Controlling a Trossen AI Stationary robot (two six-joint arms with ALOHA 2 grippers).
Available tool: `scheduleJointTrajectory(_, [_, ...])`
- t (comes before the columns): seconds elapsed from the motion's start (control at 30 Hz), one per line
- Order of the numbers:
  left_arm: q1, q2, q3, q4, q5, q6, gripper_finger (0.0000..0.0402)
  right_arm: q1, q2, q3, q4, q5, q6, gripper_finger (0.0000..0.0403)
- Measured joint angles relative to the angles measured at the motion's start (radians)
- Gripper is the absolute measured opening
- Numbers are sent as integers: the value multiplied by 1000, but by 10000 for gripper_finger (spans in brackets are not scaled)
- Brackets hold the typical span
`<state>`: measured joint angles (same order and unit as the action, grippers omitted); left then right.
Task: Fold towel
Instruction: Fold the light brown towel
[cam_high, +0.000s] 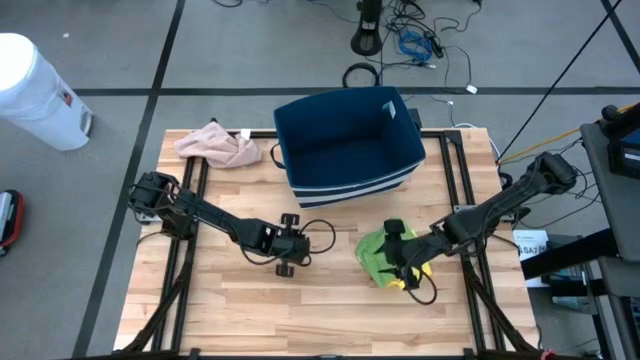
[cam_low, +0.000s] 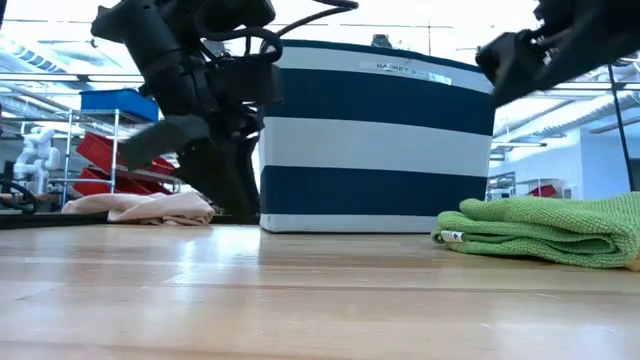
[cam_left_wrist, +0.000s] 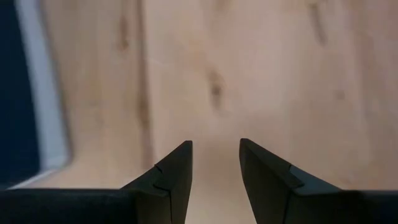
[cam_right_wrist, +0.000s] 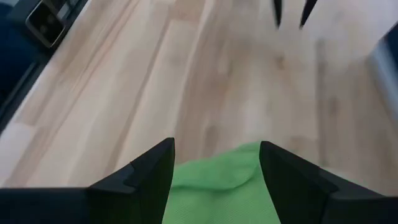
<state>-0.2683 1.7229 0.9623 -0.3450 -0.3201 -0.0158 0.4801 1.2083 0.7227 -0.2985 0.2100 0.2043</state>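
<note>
Green towel (cam_high: 383, 255) lies folded on the table (cam_high: 330, 310) front-right of the navy-and-white striped basket (cam_high: 345, 140), its edges stacked flat in the low view, bare wood open toward the near edge. Right gripper (cam_high: 398, 262) sits over the towel, fingers spread wide, empty, towel edge between them in its wrist view. Left gripper (cam_high: 293, 243) is just left of the towel over bare wood, fingers narrowly apart, empty; pink cloth (cam_high: 218, 146) lies at the far-left corner.
</note>
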Motion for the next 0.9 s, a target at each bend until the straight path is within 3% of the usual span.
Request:
scheduleJointTrajectory(0.47, [79,0,0,-56,-139,-23,140,-2,-19,0,61,156,-119,222])
scheduleJointTrajectory(0.9, [231,0,0,25,-148,9,140,-3,-19,0,94,186,-136,222])
